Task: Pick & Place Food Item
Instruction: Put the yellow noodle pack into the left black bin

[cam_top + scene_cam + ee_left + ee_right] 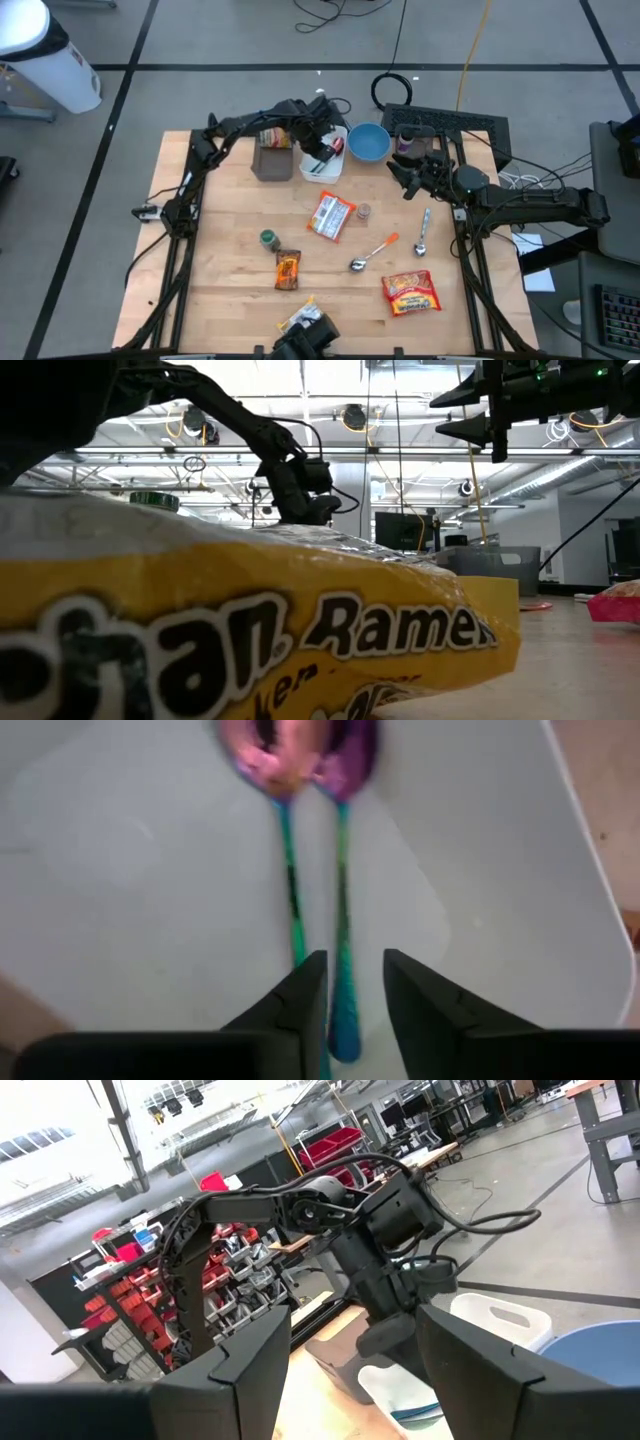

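Left gripper (354,985) over white bin (326,165) at table's 12 o'clock, fingers slightly apart, holding nothing; iridescent spoons (343,870) lie in bin directly beneath. Right gripper (408,180) raised at 2 o'clock beside blue bowl (368,143), fingers apart, empty. Ramen packet (410,292) at 5 o'clock
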You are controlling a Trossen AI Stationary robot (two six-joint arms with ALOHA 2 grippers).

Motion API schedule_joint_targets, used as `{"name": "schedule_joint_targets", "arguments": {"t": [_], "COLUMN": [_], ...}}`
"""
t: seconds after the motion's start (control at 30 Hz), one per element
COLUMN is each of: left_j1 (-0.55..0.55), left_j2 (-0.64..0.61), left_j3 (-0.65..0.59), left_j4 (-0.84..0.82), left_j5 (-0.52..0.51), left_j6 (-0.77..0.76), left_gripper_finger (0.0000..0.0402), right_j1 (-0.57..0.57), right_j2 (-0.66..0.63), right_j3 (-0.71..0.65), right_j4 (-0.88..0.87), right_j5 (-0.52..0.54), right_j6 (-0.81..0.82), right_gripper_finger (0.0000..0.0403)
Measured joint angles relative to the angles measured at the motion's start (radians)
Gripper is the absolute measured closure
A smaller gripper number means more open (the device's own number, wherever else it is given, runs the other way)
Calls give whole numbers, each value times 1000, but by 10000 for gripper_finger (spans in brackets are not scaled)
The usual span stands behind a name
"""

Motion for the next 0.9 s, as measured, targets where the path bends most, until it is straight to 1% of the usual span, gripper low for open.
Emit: {"name": "schedule_joint_targets", "arguments": {"t": [0.17,0.3,0.47,0.63,0.73,0.83,0.9], "left_j1": [19,21,19,18,19,19,19], "left_j2": [0,0,0,0,0,0,0], "left_j3": [0,0,0,0,0,0,0], "left_j4": [1,1,1,2,2,25,65], "left_j5": [-68,-129,-214,-266,-315,-315,-279], "left_j6": [-46,-68,-87,-93,-135,-149,-142], "left_gripper_finger": [253,238,240,247,249,249,249], "right_j1": [0,0,0,0,0,0,0], "right_j2": [0,0,0,0,0,0,0], "right_j3": [0,0,0,0,0,0,0], "right_j4": [0,0,-13,-24,-24,-24,-24], "right_j5": [0,0,0,0,0,0,0], "right_j6": [0,0,0,10,10,10,10], "right_gripper_finger": [193,193,193,193,193,193,193]}}
